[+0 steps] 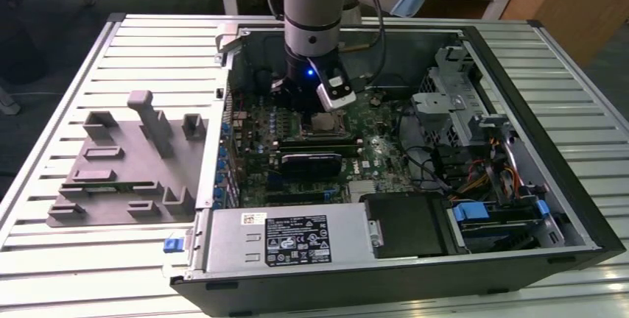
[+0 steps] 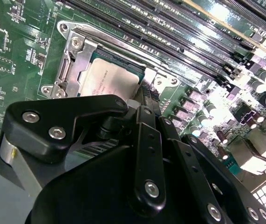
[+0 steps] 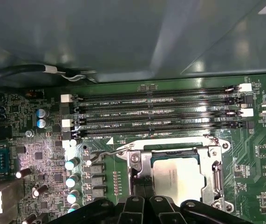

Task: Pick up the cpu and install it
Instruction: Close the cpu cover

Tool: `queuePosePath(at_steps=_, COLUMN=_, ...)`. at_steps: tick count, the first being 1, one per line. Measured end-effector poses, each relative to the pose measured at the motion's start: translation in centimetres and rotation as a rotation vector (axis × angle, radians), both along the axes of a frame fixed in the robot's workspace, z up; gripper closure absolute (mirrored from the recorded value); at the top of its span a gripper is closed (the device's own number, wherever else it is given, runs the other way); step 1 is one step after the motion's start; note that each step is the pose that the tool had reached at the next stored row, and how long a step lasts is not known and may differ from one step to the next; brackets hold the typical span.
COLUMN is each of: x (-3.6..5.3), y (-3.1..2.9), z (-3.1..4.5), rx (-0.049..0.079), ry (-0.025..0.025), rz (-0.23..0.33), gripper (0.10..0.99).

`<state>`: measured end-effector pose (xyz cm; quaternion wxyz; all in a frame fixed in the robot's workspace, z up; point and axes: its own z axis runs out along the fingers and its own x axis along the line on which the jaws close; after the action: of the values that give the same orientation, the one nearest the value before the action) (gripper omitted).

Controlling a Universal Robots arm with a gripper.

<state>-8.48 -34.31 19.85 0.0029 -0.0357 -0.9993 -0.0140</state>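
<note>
The cpu [image 1: 322,121] lies flat in the motherboard socket inside the open computer case, its silver top up. It shows in both wrist views, set in the metal socket frame [image 3: 215,173]: cpu [image 2: 109,80], cpu [image 3: 179,179]. My gripper [image 1: 311,109] hangs straight down over the socket's edge. Its black fingers are drawn together at the cpu's side, gripper [image 2: 144,93], gripper [image 3: 143,185], with nothing held between them. Whether the tips touch the chip I cannot tell.
Several memory slots [image 3: 156,112] run beside the socket. A black block [image 1: 312,162] sits just in front of it. Cables and a drive cage [image 1: 462,112] fill the case's right side in the exterior view. A grey fixture tray [image 1: 128,163] lies on the table at that view's left.
</note>
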Motion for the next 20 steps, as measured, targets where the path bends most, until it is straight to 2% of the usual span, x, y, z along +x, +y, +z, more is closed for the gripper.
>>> queuePosePath(at_steps=12, x=-0.36, y=0.00, z=0.03, rx=0.001, ry=-0.0015, rz=0.000, gripper=0.980)
queuePosePath(at_steps=20, x=-0.36, y=0.00, z=1.22, rx=0.001, ry=-0.0029, rz=0.000, gripper=0.980)
